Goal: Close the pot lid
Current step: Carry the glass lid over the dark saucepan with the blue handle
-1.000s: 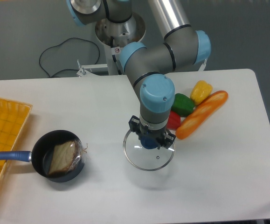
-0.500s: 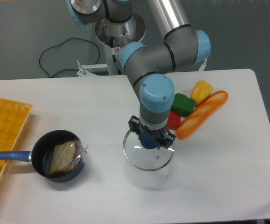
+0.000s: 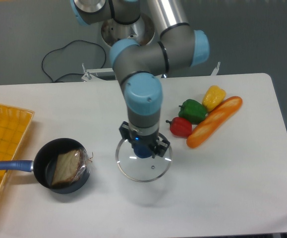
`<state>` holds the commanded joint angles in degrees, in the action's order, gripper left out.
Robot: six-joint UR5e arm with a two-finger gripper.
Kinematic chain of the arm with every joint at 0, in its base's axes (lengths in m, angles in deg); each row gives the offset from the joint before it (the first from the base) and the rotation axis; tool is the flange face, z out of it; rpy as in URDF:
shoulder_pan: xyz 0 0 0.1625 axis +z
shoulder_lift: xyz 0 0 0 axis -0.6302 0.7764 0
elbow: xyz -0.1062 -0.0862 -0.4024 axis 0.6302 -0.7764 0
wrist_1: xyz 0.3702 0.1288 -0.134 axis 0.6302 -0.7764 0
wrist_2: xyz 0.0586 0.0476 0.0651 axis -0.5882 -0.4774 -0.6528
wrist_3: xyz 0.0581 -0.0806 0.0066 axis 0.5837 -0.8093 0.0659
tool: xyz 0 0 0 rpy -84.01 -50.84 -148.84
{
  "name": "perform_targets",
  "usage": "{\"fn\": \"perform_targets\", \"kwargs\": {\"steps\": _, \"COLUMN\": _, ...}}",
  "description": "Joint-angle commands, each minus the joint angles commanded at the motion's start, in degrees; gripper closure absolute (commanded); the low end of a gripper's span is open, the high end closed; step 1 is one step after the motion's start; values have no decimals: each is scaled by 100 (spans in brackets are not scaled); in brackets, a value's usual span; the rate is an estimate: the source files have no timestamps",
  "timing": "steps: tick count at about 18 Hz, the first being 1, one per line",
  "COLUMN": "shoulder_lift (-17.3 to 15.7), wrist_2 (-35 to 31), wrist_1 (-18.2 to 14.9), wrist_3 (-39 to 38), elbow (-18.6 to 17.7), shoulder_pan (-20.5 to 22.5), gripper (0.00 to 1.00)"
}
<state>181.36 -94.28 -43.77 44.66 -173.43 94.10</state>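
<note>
A robot arm reaches down over a white counter [image 3: 242, 168]. Its tool [image 3: 143, 148] is closed on the small blue knob at the centre of a round glass lid [image 3: 144, 161], holding the lid level; a faint shadow on the counter below suggests it is raised off the surface. To the left, apart from the lid, sits a small black pot [image 3: 61, 165] with a long blue handle pointing left, uncovered, with a wrapped slice of bread [image 3: 65, 167] inside. A yellow tray [image 3: 4, 144] lies at the far left edge. To the right of the arm lie a red pepper [image 3: 180, 127], a green pepper [image 3: 193, 110], a yellow pepper [image 3: 214, 96] and an orange baguette [image 3: 214, 122], clustered together.
</note>
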Motion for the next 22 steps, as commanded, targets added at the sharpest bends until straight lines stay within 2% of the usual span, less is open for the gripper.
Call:
{"fn": "perform_targets", "kwargs": {"steps": 5, "shoulder_lift": -158, "wrist_2": -211, "wrist_1": -70, "wrist_3": -342, "elbow": 0, "shoulder_pan": -431, "gripper": 52}}
{"fn": "perform_targets", "kwargs": {"steps": 9, "shoulder_lift": -325, "wrist_2": -281, "wrist_1": -255, "wrist_3": -764, "elbow": 0, "shoulder_pan": -817, "gripper": 52}}
{"fn": "perform_targets", "kwargs": {"steps": 13, "shoulder_lift": -492, "wrist_2": -343, "wrist_1": -255, "wrist_3": -1309, "elbow": 0, "shoulder_pan": -1300, "gripper": 52}}
{"fn": "perform_targets", "kwargs": {"steps": 17, "shoulder_lift": -466, "wrist_2": -501, "wrist_1": -246, "wrist_3": -1652, "elbow": 9, "shoulder_pan": -1732, "gripper": 52}}
{"fn": "perform_targets", "kwargs": {"steps": 22, "shoulder_lift": -335, "wrist_2": -519, "wrist_1": -220, "wrist_3": -1732, "elbow": 9, "shoulder_pan": -1916, "gripper": 52}}
